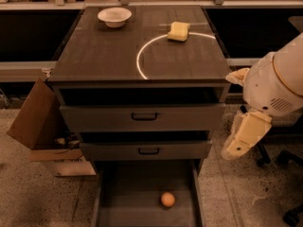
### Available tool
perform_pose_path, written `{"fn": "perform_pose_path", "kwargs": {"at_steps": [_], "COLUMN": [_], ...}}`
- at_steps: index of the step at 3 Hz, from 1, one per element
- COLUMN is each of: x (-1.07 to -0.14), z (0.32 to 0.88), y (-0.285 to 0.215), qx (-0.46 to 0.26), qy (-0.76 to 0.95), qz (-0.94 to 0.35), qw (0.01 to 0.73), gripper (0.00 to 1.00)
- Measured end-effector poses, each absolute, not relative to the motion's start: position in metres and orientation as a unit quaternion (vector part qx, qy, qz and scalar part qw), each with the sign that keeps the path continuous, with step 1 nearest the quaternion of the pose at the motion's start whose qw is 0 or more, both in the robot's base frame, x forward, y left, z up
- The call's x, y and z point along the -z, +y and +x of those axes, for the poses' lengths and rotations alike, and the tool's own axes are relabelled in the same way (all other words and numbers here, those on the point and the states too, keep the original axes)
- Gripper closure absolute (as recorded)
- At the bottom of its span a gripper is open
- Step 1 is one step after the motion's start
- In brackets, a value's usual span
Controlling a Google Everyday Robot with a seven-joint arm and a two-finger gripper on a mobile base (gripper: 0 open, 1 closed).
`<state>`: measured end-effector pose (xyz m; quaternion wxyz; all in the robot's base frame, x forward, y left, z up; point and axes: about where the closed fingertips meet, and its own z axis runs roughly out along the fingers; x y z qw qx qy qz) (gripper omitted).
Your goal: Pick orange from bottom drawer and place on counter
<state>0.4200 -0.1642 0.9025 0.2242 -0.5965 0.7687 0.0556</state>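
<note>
The orange [167, 199] lies in the open bottom drawer [113, 207], right of its middle, near the bottom of the view. The counter [104, 51] is the dark wood-grain cabinet top with a white arc [142, 56] marked on it. My arm's white housing [274, 84] is to the right of the cabinet. The cream gripper [241, 138] hangs at its left side, level with the top drawer. It is above and to the right of the orange, apart from it, and holds nothing that I can see.
A white bowl [114, 16] stands at the counter's back left and a yellow sponge [178, 31] at the back right, on the arc. The two upper drawers [142, 117] stick out slightly. A cardboard box [42, 126] stands left of the cabinet and chair wheels [284, 157] are at the right.
</note>
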Motion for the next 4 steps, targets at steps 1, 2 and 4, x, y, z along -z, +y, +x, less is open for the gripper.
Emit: {"fn": "perform_pose_path", "kwargs": {"at_steps": [1,2,4], "x": [-0.903,-0.865,-0.732], "z": [0.420,0.423,0.419], "y": [-0.164,-0.163,-0.149], "qx": [-0.056,-0.071,-0.168], "qy": [0.769,0.749,0.695], "qz": [-0.597,-0.618,-0.643], "qw": [0.224,0.228,0.276], "gripper": [0.00,0.00,0.00]}}
